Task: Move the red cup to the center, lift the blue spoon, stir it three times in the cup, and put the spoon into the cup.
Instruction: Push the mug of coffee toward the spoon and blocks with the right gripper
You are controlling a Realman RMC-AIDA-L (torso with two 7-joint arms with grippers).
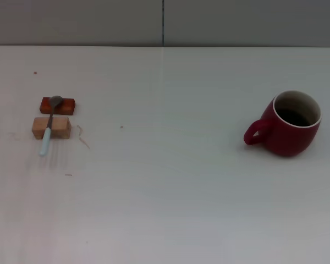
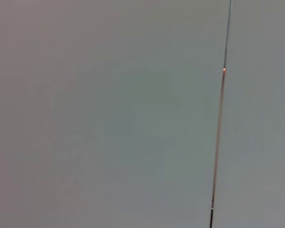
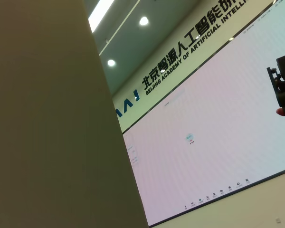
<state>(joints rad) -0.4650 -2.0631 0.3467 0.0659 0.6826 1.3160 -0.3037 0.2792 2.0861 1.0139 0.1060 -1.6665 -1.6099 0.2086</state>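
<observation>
Nothing done: rounded dark-red ceramic mug (image 1: 293, 124) at 3 o'clock, uncentred; pale-blue-handled metal spoon (image 1: 49, 125) at 9 o'clock, propped on two small blocks (image 1: 51, 127). Neither gripper visible; their grip state cannot be told.

Red cup (image 1: 289, 129): matt ceramic. Blue spoon (image 1: 49, 125): matt pale handle, grey metal bowl. Two blocks (image 1: 51, 127): unpolished wood. Table (image 1: 170, 192): matt.

The wall (image 3: 190, 52) above the screen (image 3: 213, 137) carries Chinese characters — "北京智源人工智能研…" — and beneath them "BEIJING ACADEMY OF ARTIFICIAL INTELLI…", cut off.
</observation>
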